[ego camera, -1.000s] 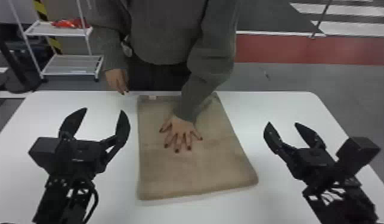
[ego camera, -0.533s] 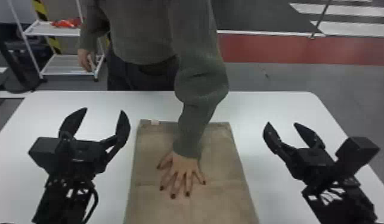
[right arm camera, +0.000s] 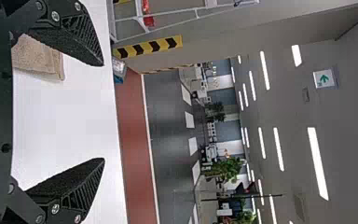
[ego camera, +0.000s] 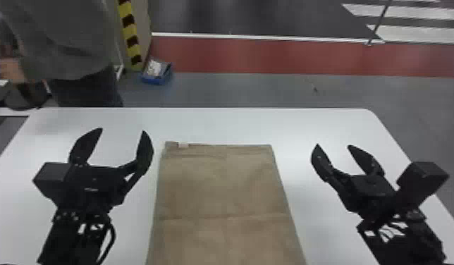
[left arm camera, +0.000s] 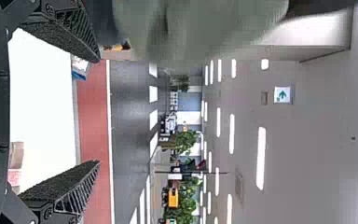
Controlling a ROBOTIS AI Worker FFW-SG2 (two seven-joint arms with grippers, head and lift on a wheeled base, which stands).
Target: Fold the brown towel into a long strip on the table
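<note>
We see our left fingers (left arm camera: 67,184) standing wide apart, black with ribbed sides, nothing between their pads. Past them lies the white bench (left arm camera: 42,102), with a small part of the brown towel (left arm camera: 17,155) on it. Beyond the bench we make out a blue box (left arm camera: 79,73), the red floor strip (left arm camera: 93,116), some green plants (left arm camera: 185,140) and a green arrow sign (left arm camera: 282,94).

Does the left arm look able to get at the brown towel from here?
Probably yes: the left pincer is open to the left of the brown towel, nothing visibly between them, and the person beyond the table has no hand on it.
</note>
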